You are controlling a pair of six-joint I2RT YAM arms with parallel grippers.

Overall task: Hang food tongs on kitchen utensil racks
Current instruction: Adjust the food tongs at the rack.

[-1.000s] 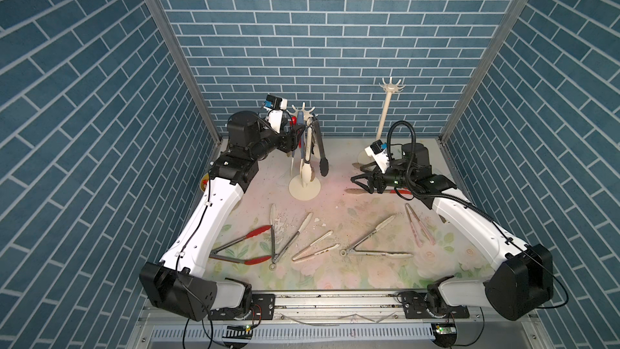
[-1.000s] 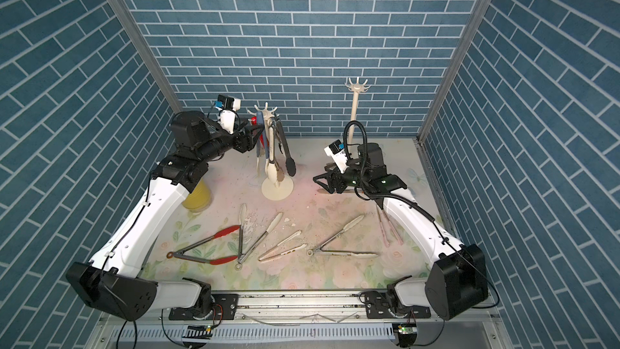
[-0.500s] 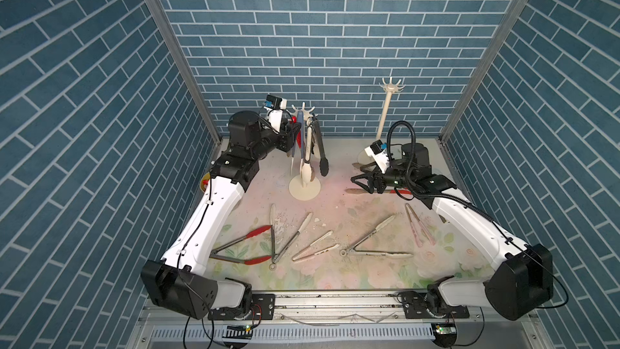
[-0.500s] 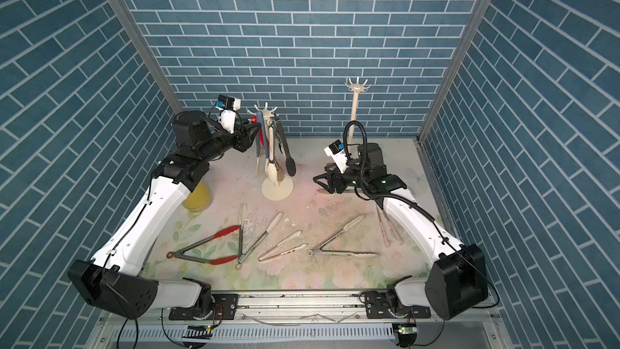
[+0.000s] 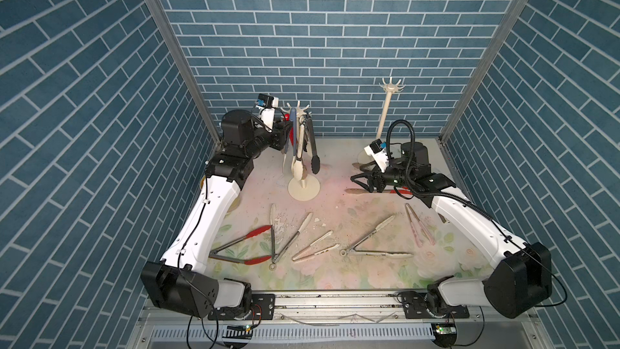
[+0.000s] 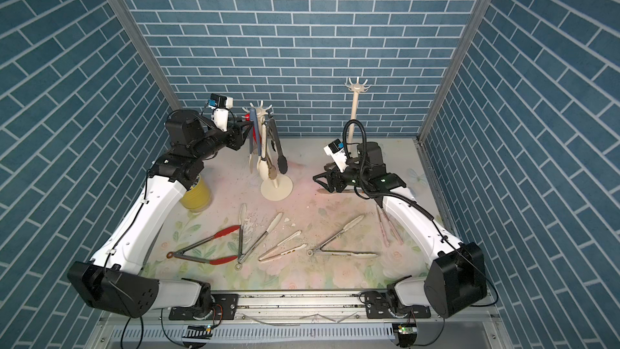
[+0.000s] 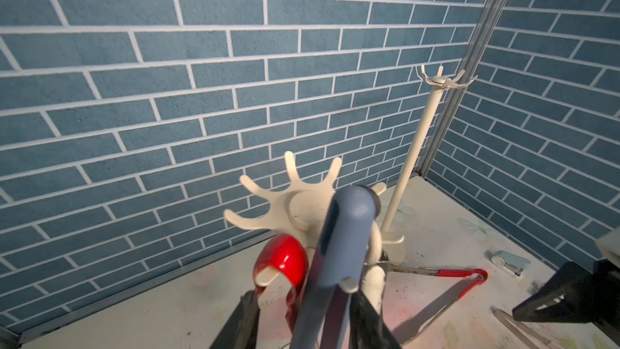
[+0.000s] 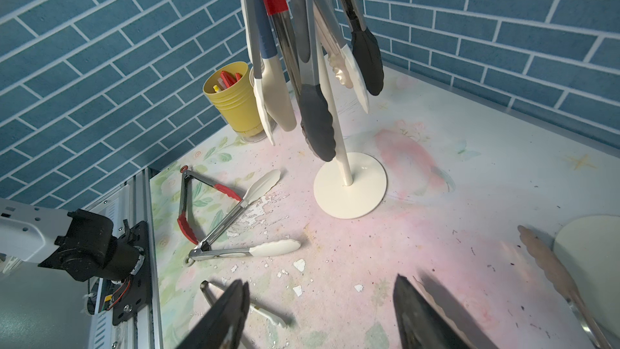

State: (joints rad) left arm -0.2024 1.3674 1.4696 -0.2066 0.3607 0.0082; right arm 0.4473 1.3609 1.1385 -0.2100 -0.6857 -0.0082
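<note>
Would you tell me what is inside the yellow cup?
The yellow cup holds a few short red and yellow markers. Its wall hides their lower ends and the bottom, and hanging tongs cover one side.

White-shelled arms (image 5: 214,216), black joints (image 5: 235,125), ribbed black cable (image 5: 401,121), blue-marked white wrist cameras (image 5: 268,100).

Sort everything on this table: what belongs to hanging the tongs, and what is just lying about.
For the job: loaded rack; empty rack; hanging tongs; loose on the table, red-tipped tongs, cream-tipped tongs, pink tongs.

Lying about: yellow cup with its markers; white flakes.
</note>
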